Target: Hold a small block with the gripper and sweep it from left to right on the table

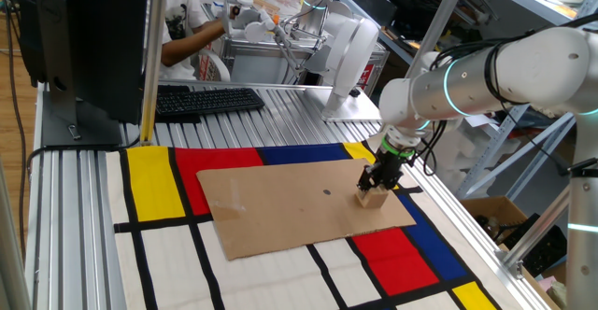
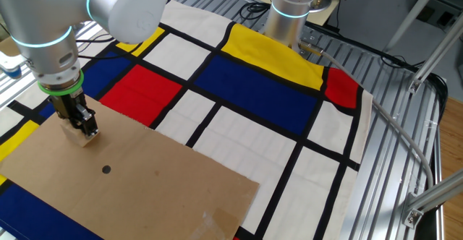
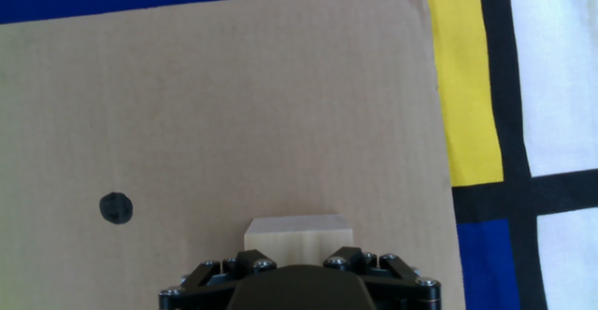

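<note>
Gripper [image 3: 297, 274] pinches the block [image 3: 297, 232] on cardboard [image 3: 224, 114]. Your block looks light, stiff and smooth; keep hold across its flat side faces.

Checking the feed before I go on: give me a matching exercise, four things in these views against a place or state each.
1 small block
2 gripper
3 black dot
4 keyboard

A at the table's far end
B marked on the cardboard sheet
C closed on the block, pointing down
D on the cardboard near its edge, between the fingers

Pairs: 1-D, 2-C, 3-B, 4-A
</note>
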Robot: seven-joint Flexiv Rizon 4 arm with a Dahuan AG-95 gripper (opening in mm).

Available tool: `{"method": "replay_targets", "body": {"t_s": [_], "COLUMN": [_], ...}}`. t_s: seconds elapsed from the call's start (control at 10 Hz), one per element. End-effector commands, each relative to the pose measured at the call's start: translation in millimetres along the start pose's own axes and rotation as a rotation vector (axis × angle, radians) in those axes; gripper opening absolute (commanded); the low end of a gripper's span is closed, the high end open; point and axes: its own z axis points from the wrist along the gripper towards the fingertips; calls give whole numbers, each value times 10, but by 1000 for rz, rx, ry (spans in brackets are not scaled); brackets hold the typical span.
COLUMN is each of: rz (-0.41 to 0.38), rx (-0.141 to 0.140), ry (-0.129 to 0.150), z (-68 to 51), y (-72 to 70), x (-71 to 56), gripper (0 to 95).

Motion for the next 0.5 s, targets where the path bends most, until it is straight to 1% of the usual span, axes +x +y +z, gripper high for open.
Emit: {"method": "replay_targets", "body": {"t_s": [0.1, 0.2, 0.3, 0.4, 0.5], "rz": [-4, -7, -4, 0, -4], "rx": [-6, 9, 10, -18, -5], "ry": [-12, -13, -7, 2, -12], "z": [4, 8, 10, 3, -5], "y": [2, 3, 3, 2, 1], "x": [-2, -2, -1, 0, 0], "gripper": [380, 380, 380, 380, 380]}}
